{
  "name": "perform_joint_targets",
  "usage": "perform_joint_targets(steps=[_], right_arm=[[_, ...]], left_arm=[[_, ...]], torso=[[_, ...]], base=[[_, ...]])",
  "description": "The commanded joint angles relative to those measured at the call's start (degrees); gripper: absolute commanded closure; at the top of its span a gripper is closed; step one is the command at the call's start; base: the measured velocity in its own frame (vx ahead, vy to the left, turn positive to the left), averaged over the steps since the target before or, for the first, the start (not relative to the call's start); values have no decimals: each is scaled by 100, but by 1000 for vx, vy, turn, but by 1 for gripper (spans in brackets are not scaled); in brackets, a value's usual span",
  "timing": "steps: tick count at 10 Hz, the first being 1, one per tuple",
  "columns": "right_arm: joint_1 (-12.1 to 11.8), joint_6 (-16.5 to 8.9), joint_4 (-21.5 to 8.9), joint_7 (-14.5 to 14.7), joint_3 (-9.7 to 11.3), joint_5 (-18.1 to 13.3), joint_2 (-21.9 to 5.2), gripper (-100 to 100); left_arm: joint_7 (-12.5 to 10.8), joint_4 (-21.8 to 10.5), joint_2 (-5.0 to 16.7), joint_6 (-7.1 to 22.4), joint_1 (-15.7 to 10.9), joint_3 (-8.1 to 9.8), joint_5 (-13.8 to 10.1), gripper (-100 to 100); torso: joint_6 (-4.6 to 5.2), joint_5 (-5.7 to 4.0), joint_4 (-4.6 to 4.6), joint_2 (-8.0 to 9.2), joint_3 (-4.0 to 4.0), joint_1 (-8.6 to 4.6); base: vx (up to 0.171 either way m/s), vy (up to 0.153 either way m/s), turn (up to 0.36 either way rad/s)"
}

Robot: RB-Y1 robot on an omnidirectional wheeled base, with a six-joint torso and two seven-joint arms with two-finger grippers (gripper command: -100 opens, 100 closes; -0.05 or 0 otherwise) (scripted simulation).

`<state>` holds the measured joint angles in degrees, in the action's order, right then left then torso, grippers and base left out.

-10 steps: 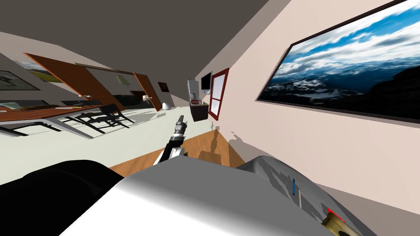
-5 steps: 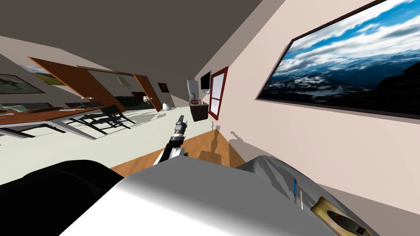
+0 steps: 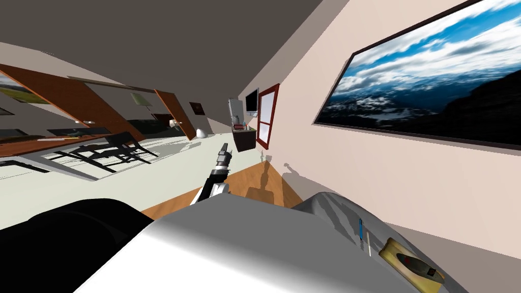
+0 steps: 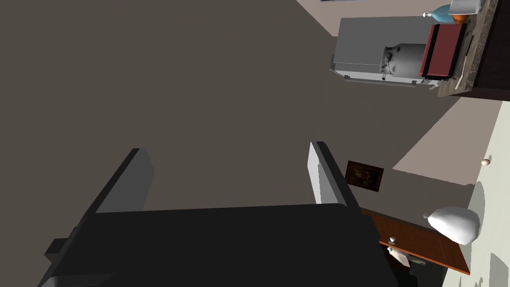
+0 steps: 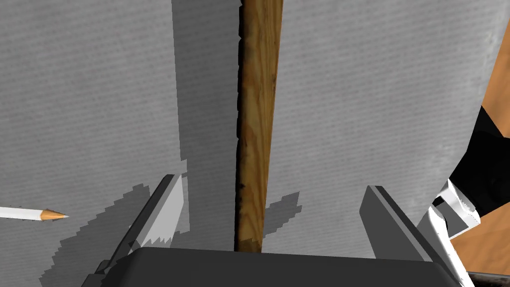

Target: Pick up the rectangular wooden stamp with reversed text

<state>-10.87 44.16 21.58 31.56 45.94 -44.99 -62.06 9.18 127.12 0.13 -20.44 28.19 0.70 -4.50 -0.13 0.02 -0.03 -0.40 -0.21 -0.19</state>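
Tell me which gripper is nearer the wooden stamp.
Right. The right gripper straddles the wooden stamp on the grey surface, with its open fingers either side and not touching. The left gripper, open, is held out ahead, well away.

Left gripper (image 3: 224, 149) well apart from blue pen (image 3: 360, 227)

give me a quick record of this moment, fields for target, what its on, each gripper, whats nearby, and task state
target: wooden stamp, seen as a narrow wooden strip
support: grey textured surface
right gripper: open, straddling the stamp with a gap on each side
left gripper: open, empty, stretched out ahead of me, away from the stamp
nearby: white pencil on the same surface, its tip towards the right gripper
task state: stamp lined up between the blades, not yet gripped
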Motion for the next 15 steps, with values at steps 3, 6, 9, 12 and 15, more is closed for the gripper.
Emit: perform_joint_targets(steps=[3,6,9,12,15], right_arm=[[-237,2,254,218,-613,-625,176,-100],[-350,11,359,331,-1099,-1118,265,-100],[-463,20,463,444,-1565,-1575,353,-100],[-576,29,567,557,-1993,-2035,441,-100],[-689,38,671,670,-2444,-2472,530,-100]], left_arm=[[0,0,0,0,1,1,0,0],[0,0,0,0,0,0,0,0],[0,0,0,0,0,0,0,0],[0,0,0,0,0,0,0,0],[0,0,0,0,-1,0,0,0]], torso=[[4,-1,-2,-11,-6,-3],[0,1,0,1,0,1],[-1,0,1,4,2,1],[-2,1,0,1,0,3],[-3,0,1,6,3,2]], base=[[112,-33,-203],[83,-19,-125],[80,-18,-133],[90,-13,-130],[78,-10,-98]])
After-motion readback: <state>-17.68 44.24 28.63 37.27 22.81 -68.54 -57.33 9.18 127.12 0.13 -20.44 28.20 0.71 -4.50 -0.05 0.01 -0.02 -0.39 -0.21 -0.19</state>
